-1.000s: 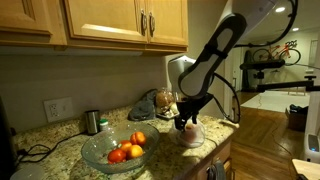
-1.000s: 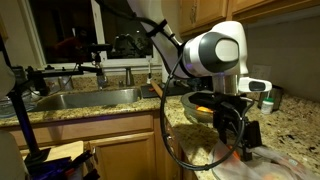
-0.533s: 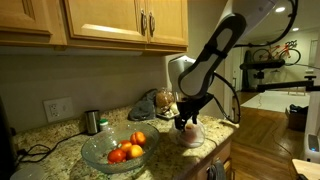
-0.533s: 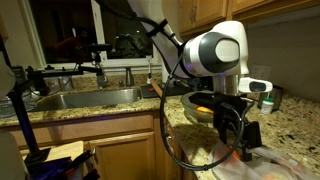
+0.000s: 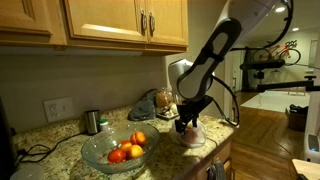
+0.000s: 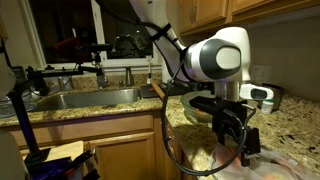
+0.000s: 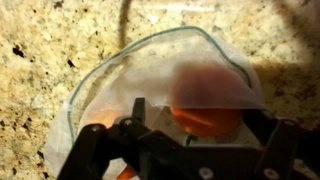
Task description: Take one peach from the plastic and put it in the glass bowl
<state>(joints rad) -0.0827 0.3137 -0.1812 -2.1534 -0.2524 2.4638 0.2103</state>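
So the black two-finger gripper (image 5: 186, 124) hangs right above the thin, see-through, whitish plastic bag (image 5: 192, 140), which sits on the speckled granite counter (image 5: 60, 140) near its front edge. In the wrist view the fingers (image 7: 92, 150) are spread wide apart, fully released and not clamping anything. The gripper (image 7: 190, 140) straddles the small round orange-red peach (image 7: 205, 112) that's lying inside the plastic bag (image 7: 120, 85). The wrinkly film covers the top of the peach, so it looks kind of hazy through it, with the brighter orange part showing at the lower edge, closest to the gripper body. Honestly can't tell if the fingers are touching the film or just hovering over it. A second bit of orange shows in the bag lower left, but it's too hidden to say what it is. The large, wide, shallow clear glass bowl (image 5: 98, 152) sits close to the bag on the same counter and already has a few orange-red fruits (image 5: 125, 152) in it. A small steel cup (image 5: 92, 122) stands just behind the bowl by the wall, under the light wooden cabinets (image 5: 110, 20). In an exterior view the gripper (image 6: 240, 142) points down at the counter, and a steel sink (image 6: 85, 98) is set into it further along.
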